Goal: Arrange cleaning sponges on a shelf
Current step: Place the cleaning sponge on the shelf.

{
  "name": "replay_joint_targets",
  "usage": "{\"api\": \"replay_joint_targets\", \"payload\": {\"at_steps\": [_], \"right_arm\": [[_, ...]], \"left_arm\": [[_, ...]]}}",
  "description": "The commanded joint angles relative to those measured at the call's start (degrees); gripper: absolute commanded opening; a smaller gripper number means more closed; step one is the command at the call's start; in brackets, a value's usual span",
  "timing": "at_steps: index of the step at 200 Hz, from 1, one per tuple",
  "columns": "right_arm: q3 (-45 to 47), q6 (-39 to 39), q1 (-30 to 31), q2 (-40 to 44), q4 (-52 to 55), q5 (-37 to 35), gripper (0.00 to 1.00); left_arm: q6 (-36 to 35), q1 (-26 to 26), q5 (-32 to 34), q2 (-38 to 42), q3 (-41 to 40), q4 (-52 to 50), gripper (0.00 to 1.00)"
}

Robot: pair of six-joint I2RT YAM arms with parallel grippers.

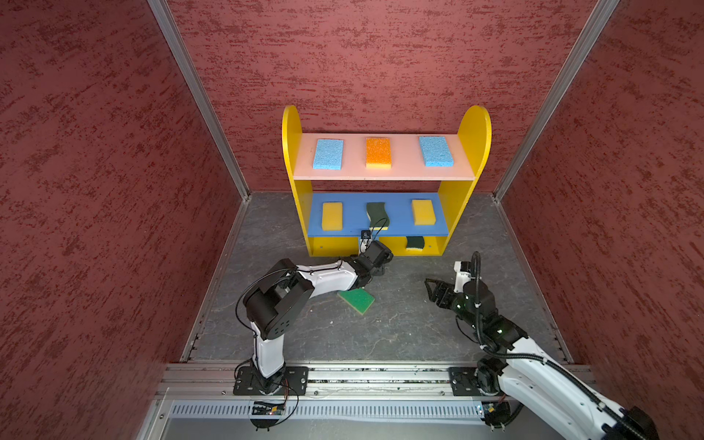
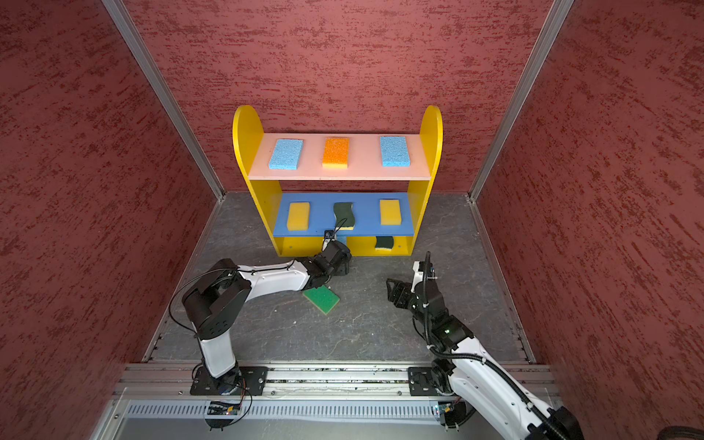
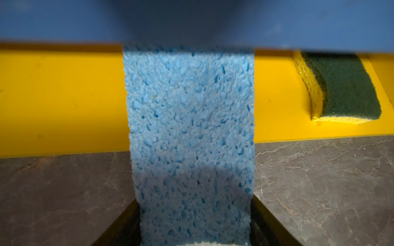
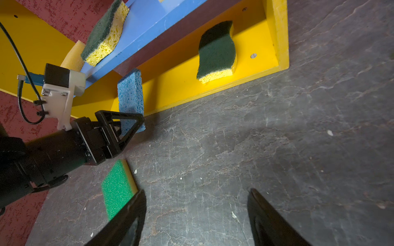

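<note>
My left gripper (image 4: 128,125) is shut on a light blue sponge (image 3: 191,119), holding it at the front edge of the shelf's (image 1: 474,144) yellow bottom board, under the blue middle board. A dark green wavy sponge (image 3: 341,89) lies further right on that bottom board. The pink top board carries two light blue sponges (image 1: 328,153) and an orange-topped one (image 1: 378,152). Two yellow sponges (image 1: 332,216) and a dark green one (image 1: 377,215) sit on the middle board. A bright green sponge (image 1: 357,299) lies on the floor beside the left arm. My right gripper (image 4: 196,193) hangs open over bare floor.
The floor is dark grey stone (image 1: 400,324) with red textured walls on three sides. The shelf stands against the back wall. Both arm bases sit on a metal rail (image 1: 381,381) at the front. A cable (image 4: 19,59) loops off the left wrist camera.
</note>
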State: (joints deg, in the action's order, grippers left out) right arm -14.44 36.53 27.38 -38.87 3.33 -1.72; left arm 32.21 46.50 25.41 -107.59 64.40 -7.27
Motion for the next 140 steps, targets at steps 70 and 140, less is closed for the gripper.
{"api": "replay_joint_targets", "payload": {"at_steps": [70,140], "right_arm": [[2.13,-1.55,-0.4,-0.46,-2.91,0.13,0.76],[2.92,-1.08,-0.37,-0.68,-3.82,0.49,0.76]], "left_arm": [[-1.18,0.26,4.64,-5.55,5.3,4.11,0.73],[-1.07,-0.49,5.51,-8.31,7.4,3.38,0.73]]}}
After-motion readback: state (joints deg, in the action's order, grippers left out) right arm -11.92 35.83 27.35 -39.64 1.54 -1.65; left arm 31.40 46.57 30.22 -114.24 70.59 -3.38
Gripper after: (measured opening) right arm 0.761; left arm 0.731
